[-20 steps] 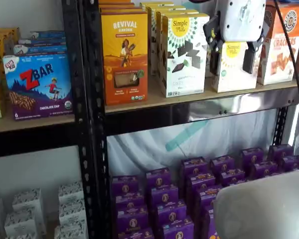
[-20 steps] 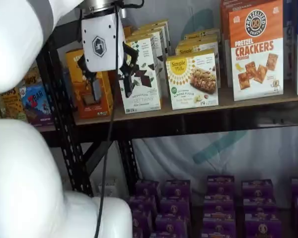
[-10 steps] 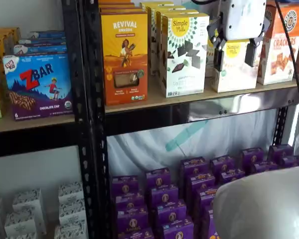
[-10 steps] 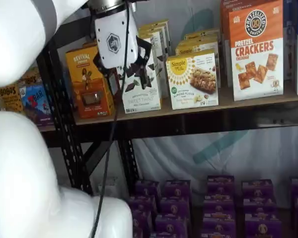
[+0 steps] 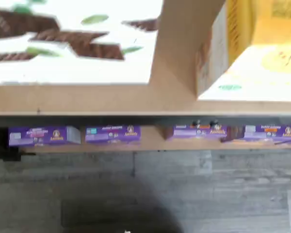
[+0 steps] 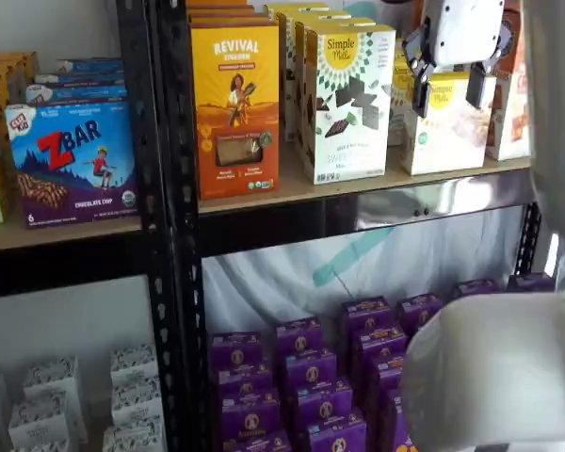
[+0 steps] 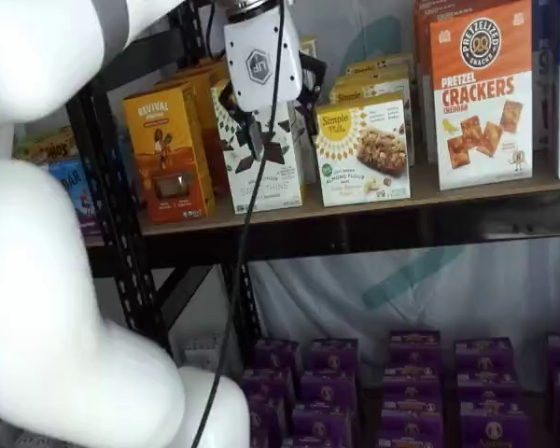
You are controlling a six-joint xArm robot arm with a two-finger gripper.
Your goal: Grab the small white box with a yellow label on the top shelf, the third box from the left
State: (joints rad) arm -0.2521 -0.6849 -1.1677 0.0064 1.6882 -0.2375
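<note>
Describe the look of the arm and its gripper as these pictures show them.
The arm is made of bulky, glossy white rounded segments. The gripper has a boxy white body with a dark hexagonal emblem on its face and two black fingers on angular black linkages. A thin black cable hangs down past it.

Small white box (image 7: 363, 151) stands upright on top shelf (image 7: 467, 187), front face outward. Round yellow logo upper left, yellow top edge; shorter than neighbouring cartons.

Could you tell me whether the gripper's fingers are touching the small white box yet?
Cannot tell. In one of the two shelf views the open gripper overlaps the small white box, but neither shows a plain contact or gap.
</note>
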